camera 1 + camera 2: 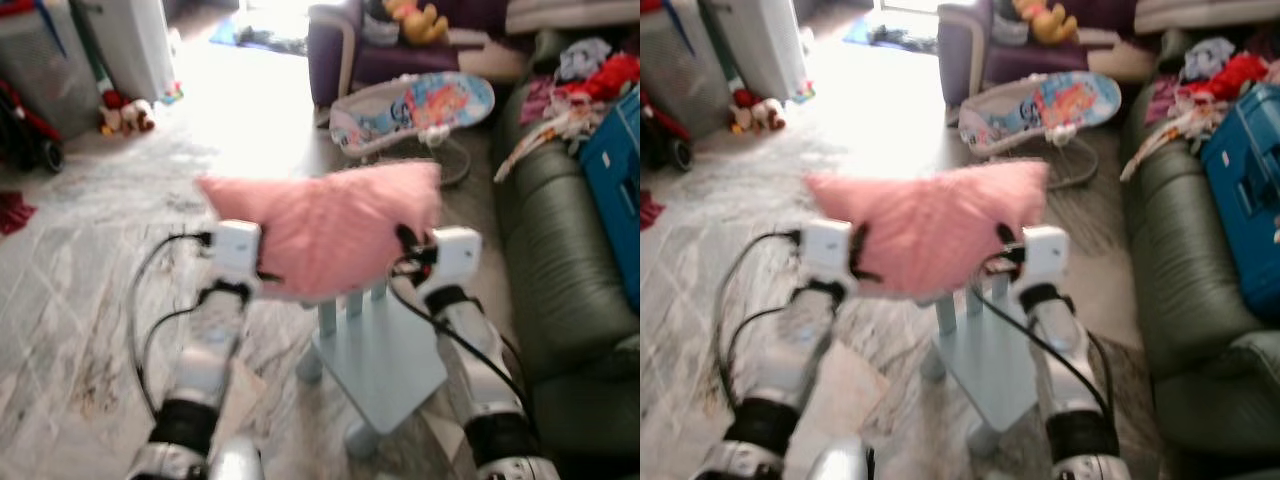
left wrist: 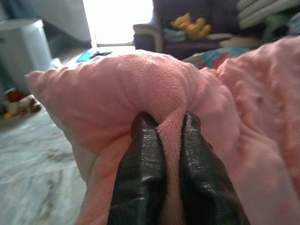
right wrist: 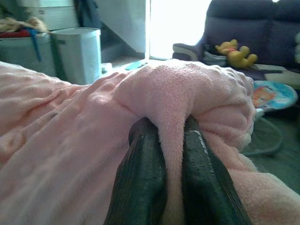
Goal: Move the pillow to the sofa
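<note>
A fluffy pink pillow (image 1: 330,228) is being held above a pale blue stool (image 1: 372,360). Its 2 ends are being pinched: a fold of plush is being clamped tight by the left gripper (image 2: 165,140) and by the right gripper (image 3: 167,140).

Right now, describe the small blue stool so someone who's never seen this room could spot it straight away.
Start at the long dark green sofa on the robot's right and look to the marbled floor beside it. There, just under the pink pillow pinched between the left hand and right hand, stands the stool. It is pale blue with a flat seat and round legs, unlike the patterned baby bouncer farther back.
</note>
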`<state>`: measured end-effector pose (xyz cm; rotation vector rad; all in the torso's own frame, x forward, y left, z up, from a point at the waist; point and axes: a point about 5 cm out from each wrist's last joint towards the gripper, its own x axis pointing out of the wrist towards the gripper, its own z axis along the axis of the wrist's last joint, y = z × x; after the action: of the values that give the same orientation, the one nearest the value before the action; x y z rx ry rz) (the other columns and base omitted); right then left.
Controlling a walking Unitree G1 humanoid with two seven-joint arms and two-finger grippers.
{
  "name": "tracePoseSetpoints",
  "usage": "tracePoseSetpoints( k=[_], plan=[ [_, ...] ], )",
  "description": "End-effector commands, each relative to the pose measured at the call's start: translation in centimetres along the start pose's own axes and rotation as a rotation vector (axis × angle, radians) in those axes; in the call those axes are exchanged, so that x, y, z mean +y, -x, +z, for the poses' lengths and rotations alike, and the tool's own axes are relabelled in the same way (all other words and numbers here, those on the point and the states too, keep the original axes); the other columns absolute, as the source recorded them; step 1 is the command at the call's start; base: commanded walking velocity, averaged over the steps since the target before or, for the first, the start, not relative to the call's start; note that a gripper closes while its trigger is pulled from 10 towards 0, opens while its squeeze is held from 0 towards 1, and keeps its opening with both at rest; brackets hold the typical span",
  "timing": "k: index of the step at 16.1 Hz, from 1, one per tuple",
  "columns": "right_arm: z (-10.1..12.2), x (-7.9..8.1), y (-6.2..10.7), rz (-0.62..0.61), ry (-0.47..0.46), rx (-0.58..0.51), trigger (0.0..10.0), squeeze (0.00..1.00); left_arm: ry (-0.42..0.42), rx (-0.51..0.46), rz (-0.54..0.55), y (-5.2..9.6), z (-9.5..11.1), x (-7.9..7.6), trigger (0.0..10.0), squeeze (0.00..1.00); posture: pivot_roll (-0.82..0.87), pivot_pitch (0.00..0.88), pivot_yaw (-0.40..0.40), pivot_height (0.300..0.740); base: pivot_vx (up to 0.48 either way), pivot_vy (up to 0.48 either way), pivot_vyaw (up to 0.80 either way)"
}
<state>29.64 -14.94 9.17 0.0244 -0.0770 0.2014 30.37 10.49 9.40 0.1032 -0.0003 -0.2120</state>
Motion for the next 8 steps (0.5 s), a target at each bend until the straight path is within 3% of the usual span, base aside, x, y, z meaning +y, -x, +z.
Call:
tracePoseSetpoints(
  k=[1, 4, 8],
  plan=[
    [0.4, 0.3, -0.4, 0.015, 0.004, -0.013, 10.0, 0.0, -0.054, -0.017, -0.027, -0.4, 0.7, -0.3, 10.0, 0.0, 0.04, 0.0, -0.042, 0.74, 0.0, 0.0, 0.0],
    [1.0, -0.2, -0.7, -0.008, 0.028, -0.027, 10.0, 0.0, -0.114, -0.043, -0.048, -0.2, 1.3, -0.8, 10.0, 0.0, 0.03, 0.0, -0.028, 0.74, 0.0, 0.0, 0.0],
    [0.0, -1.0, 0.9, -0.066, -0.002, 0.015, 10.0, 0.0, -0.034, -0.009, 0.023, 1.0, 0.2, -0.5, 10.0, 0.0, 0.02, 0.0, -0.03, 0.74, 0.0, 0.0, 0.0]
  ],
)
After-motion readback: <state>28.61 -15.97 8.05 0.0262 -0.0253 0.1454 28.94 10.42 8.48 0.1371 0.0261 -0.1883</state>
